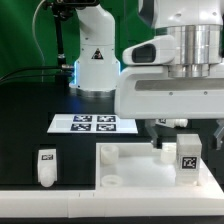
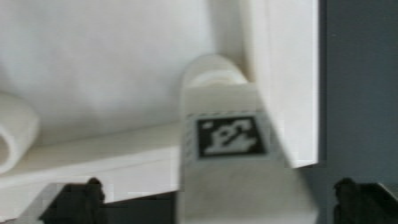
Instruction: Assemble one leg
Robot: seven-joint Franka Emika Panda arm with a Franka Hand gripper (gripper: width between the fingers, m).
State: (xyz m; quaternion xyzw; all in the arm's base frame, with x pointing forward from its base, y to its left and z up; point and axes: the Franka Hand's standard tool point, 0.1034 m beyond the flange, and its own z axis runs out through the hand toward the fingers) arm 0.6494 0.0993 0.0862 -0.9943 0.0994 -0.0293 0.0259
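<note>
Gripper [image 1: 187, 140] pointing down, fingers [image 2: 79, 198] spread apart.

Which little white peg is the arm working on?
Find the big white panel at the front. Toward the exterior view's right, a tagged peg is over it, directly under the end effector. The other peg stands alone on the black tabletop.

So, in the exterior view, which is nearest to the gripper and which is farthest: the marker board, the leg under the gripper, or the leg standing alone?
1. Leg, directly beneath the gripper, on the exterior view's right.
2. Marker board, lying flat near the picture's middle.
3. Second leg, standing alone at the exterior view's far left.
</note>
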